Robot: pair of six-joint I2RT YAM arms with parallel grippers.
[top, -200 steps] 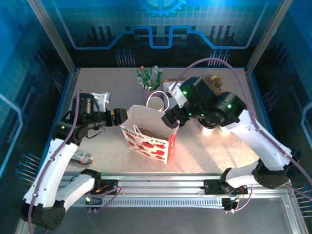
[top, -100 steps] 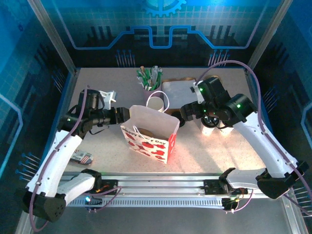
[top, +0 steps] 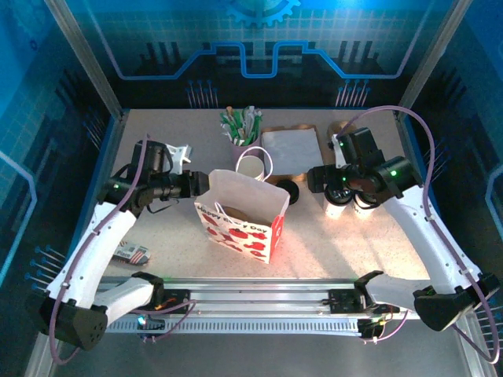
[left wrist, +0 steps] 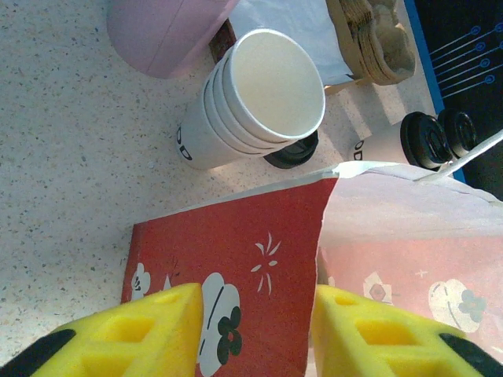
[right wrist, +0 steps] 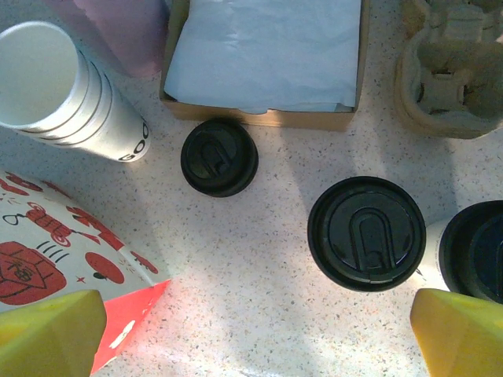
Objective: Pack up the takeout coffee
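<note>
The takeout coffee [right wrist: 365, 233], a white cup with a black lid, stands right of the gift bag [top: 240, 216], with a second lidded cup [right wrist: 479, 251] touching its right side. My right gripper [right wrist: 258, 334] hovers above them, open wide and holding nothing; the coffee lies ahead, nearer the right finger. In the top view the right gripper [top: 318, 179] hangs just left of the coffee [top: 336, 202]. My left gripper [left wrist: 259, 330] is at the bag's left end, its yellow fingers [left wrist: 149, 334] apart on either side of the bag's red side panel [left wrist: 236, 251].
A stack of nested white cups [top: 251, 166] stands behind the bag, a loose black lid [top: 288, 191] beside it. Farther back are a pink cup of sticks [top: 240, 126], a box of white paper [top: 291, 149] and a cardboard cup carrier [right wrist: 452, 71]. A small wrapped item [top: 130, 253] lies front left.
The right arm has swung right, away from the bag's mouth, to above the lidded cups. The left gripper's fingers have narrowed at the bag's left end.
</note>
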